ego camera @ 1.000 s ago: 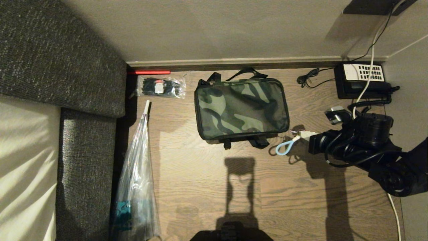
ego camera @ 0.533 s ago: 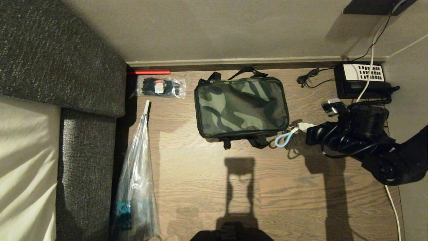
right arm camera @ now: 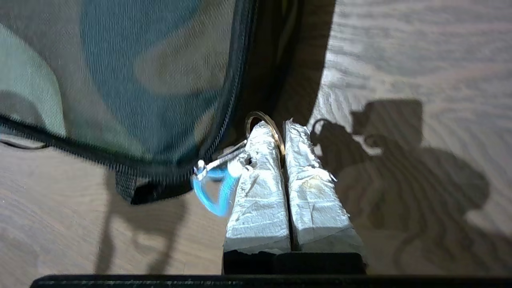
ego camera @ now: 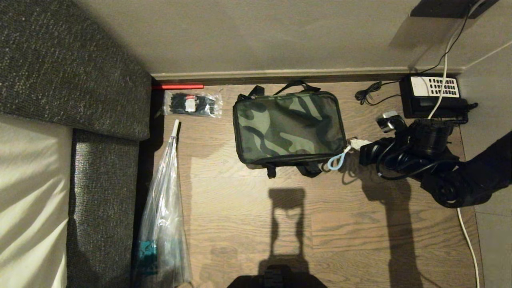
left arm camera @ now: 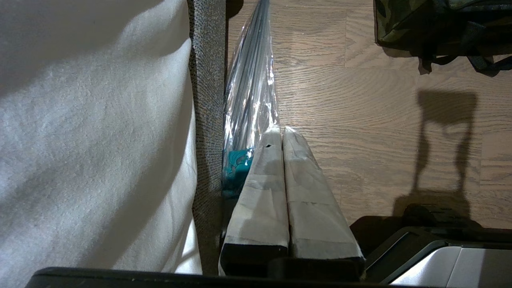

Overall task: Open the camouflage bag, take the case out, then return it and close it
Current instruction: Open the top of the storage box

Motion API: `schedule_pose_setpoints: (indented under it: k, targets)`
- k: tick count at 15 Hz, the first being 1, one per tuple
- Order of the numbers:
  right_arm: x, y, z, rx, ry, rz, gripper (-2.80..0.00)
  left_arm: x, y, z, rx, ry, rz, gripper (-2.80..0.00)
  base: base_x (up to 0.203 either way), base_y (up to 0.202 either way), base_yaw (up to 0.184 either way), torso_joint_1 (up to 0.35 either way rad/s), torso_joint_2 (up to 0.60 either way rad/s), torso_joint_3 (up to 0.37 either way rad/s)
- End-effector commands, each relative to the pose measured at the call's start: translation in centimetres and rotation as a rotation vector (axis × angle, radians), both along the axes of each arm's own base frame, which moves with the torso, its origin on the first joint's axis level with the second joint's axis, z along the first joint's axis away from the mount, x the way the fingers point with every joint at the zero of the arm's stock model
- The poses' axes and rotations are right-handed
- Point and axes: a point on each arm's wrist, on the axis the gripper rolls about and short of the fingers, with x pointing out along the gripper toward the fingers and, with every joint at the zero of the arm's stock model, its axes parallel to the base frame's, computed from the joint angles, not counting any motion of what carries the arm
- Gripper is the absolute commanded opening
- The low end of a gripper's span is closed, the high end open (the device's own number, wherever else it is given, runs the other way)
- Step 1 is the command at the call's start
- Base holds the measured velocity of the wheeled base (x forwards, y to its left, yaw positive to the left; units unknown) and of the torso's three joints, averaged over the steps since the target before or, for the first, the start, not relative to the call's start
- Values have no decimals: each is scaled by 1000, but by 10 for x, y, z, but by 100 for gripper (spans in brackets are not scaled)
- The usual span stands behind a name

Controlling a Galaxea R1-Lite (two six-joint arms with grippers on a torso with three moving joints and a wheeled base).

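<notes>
The camouflage bag (ego camera: 289,127) lies closed and flat on the wood floor near the wall, its handles at the far and near sides. My right gripper (ego camera: 354,142) is at the bag's right near corner, shut on a metal ring (right arm camera: 256,117) that hangs from the zipper pull. A light-blue clip (ego camera: 335,162) dangles from the same pull. In the right wrist view the right gripper (right arm camera: 280,126) pinches the ring beside the bag's zipper edge (right arm camera: 120,80), with the blue clip (right arm camera: 216,192) alongside. The case is hidden. My left gripper (left arm camera: 280,130) is parked, shut and empty.
A grey sofa (ego camera: 72,80) fills the left. A clear plastic umbrella (ego camera: 164,208) lies along it, and a small packet of black ties (ego camera: 192,104) and a red stick (ego camera: 178,86) sit by the skirting. A black telephone (ego camera: 434,96) with cords stands at the far right.
My right arm has moved toward the wall and slightly toward the bag, carrying the ring and blue clip up against the bag's right near corner. The bag and left arm have stayed put.
</notes>
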Motion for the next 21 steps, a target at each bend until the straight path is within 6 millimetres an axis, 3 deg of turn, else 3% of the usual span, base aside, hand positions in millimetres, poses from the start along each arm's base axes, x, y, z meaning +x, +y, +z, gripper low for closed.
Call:
schedule_pose_setpoints:
  k: [1,14,21]
  targets:
    - [9,1,2,-2,-25,3,-280,0,0,0,0,-2,0,-280,0,0,0,0,0,0]
    - [25,1,28,12,-105,-2,-280,0,0,0,0,-2,0,-280,0,0,0,0,0,0]
    - [38,2,31,46,-106,-3,-280,0,0,0,0,-2,0,-280,0,0,0,0,0,0]
